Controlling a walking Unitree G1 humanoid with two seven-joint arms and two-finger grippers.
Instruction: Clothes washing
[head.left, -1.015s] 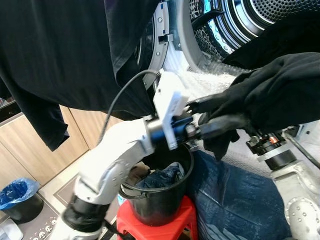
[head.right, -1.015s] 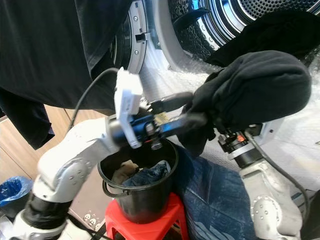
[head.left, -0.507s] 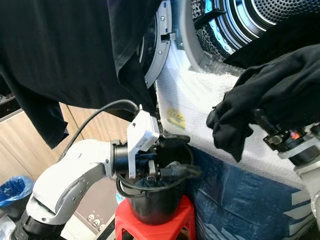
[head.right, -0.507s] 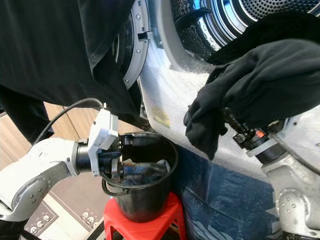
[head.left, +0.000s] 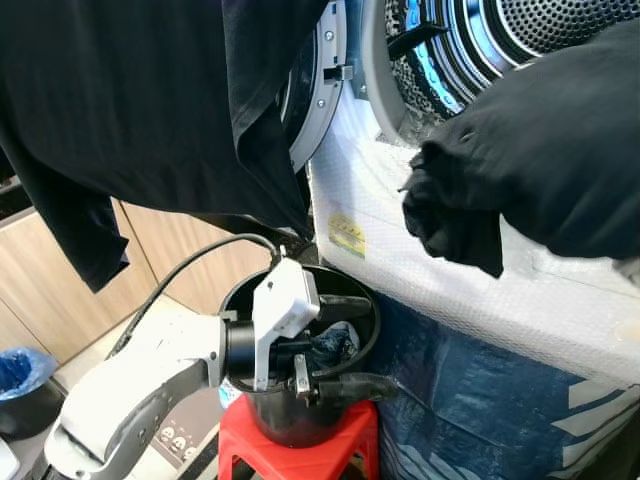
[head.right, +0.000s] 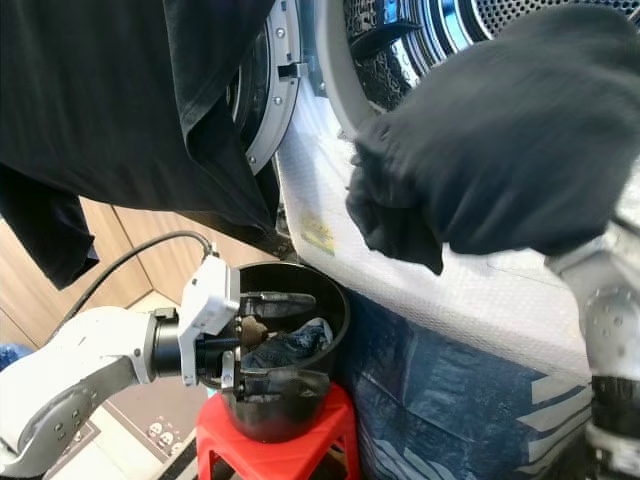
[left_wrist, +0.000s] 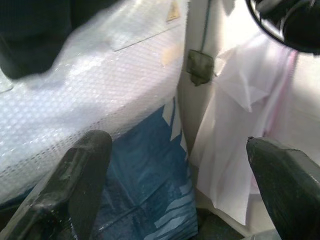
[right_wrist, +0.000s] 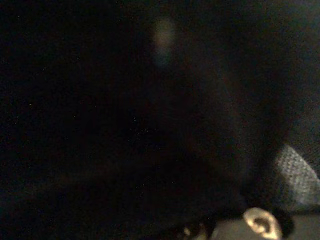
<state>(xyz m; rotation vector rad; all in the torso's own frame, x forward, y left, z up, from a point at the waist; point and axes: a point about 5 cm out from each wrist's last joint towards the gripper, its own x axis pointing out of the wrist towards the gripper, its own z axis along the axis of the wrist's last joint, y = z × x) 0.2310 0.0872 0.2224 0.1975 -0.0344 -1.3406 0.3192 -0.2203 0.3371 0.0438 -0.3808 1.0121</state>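
L gripper sits at the black bucket, fingers spread wide w/ nothing between them: upper finger over the bucket's mouth, lower finger outside, along the front wall. Bucket stands on a red stool and holds blue clothes plus something tan beside them. L wrist view looks between its two fingers at bubble wrap, blue sheeting and pale cloth behind. Black garment is bunched up high on the R side, just in front of the washer drum, a flap hanging down over the bubble-wrapped washer front. R arm runs up under the bundle; its gripper is buried in the cloth, so can't tell if clenched or loose. R wrist view nearly all dark, just black fabric close up. Another black garment hangs across the upper L, draped over the open washer door. Wooden cabinets behind; blue-bagged bin on the floor at far L.
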